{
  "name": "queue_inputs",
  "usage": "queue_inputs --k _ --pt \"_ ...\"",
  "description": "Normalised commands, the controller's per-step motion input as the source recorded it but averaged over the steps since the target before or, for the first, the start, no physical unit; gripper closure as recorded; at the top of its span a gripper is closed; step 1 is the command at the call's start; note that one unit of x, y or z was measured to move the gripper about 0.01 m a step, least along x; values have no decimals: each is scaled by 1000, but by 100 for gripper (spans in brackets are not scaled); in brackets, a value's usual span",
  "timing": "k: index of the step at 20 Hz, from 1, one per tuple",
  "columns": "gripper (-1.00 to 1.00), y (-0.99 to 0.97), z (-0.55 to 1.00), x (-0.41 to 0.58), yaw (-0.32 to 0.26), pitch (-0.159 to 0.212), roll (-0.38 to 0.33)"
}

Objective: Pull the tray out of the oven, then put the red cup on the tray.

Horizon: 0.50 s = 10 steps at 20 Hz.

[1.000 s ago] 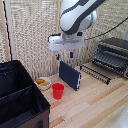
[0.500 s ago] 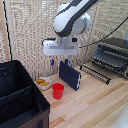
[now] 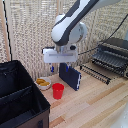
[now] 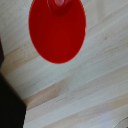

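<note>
Overhead, the white robot arm (image 3: 70, 27) hangs above the pale wooden surface (image 3: 95, 102), its wrist block directly over the space between the red cup (image 3: 58, 90) and the navy-blue slab (image 3: 70, 76). The pincer (image 3: 64, 67) shows only as short dark fingers below the wrist block, in front of the blue slab, and they are spread wide apart; nothing is seen between them. The red cup stands upright on the surface, apart from the pincer and lower than it, just beside the blue slab on the exterior view's left. In the wrist view the cup (image 4: 57, 30) appears from above as a red oval on the wood grain, with a dark mass at one edge of that picture. A small white bowl (image 3: 43, 82) with yellow contents sits just behind the cup, close to the big black fabric case (image 3: 20, 97) that fills the exterior view's lower left. The oven (image 3: 113, 55) stands well apart at the exterior view's right, against the woven screen (image 3: 30, 35). The tray (image 3: 96, 72), dark and ribbed, lies in front of it on the surface.
</note>
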Motion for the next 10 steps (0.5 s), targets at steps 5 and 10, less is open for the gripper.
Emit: queue_inputs --k 5,10 --pt "-100 37 -402 -124 0 103 -60" --pt "-100 -51 -351 -94 8 76 -78"
